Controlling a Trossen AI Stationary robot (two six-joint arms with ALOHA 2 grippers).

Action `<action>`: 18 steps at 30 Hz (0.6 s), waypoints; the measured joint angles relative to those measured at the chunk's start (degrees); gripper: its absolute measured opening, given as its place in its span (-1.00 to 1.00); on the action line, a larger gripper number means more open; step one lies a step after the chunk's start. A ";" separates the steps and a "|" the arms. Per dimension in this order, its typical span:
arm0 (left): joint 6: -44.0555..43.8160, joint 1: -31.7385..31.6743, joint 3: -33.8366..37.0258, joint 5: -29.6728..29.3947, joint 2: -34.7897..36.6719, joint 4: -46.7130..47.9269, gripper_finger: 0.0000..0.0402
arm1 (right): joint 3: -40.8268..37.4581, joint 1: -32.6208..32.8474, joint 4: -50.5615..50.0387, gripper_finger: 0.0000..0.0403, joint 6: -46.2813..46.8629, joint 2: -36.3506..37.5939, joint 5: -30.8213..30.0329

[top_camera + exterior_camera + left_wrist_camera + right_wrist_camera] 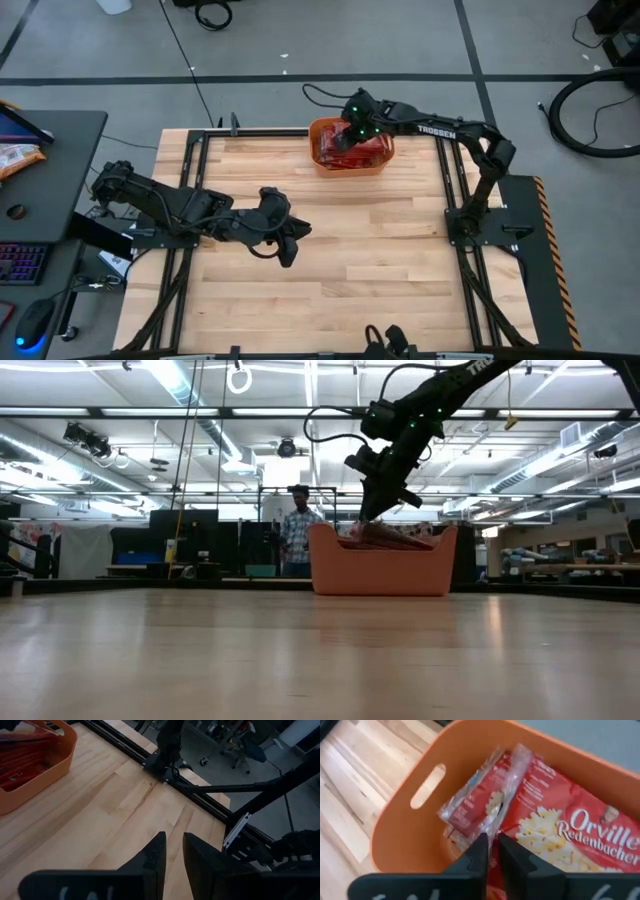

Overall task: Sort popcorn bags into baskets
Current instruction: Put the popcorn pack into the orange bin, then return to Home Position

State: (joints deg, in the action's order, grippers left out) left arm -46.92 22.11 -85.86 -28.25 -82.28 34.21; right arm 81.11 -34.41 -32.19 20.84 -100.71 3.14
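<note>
The orange basket [318, 152] stands at the table's far edge, right of the middle, with several red popcorn bags [560, 835] lying in it. One bag [480, 800] stands on edge against the basket's wall [420, 835]. My right gripper [492, 852] reaches down into the basket with a narrow gap between its fingers, one on each side of this bag's near edge. My left gripper [174, 855] hovers above bare wood at the table's middle left [290, 245], narrowly open with nothing between its fingers. My right gripper comes at the on-edge bag slanting down from above, its fingers on either side of the bag's crinkled clear seam [492, 827]. I cannot tell whether the fingers touch the seam. The bag rests in the basket, leaning against the other bags.
A person [297, 530] stands in the room behind the basket. Black rails [165, 770] frame the table's edges. A dark desk [60, 130] at the left carries a keyboard, a mouse and an orange-and-white snack packet [15, 155]. Bare wood [370, 250] fills the table's middle and near side.
</note>
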 joint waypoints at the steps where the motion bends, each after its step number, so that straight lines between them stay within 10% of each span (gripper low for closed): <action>1: -0.04 0.00 0.02 0.02 0.00 0.00 -0.66 | -0.01 -0.17 0.08 -0.73 -0.03 0.00 0.08; 18: -0.45 -0.07 0.02 -0.20 0.00 -0.11 -0.66 | -0.01 -2.21 -0.01 -0.45 -0.50 0.28 7.71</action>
State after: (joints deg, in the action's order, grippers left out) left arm -47.37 22.04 -85.84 -28.45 -82.28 34.11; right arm 81.10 -36.62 -32.20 20.34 -100.42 10.85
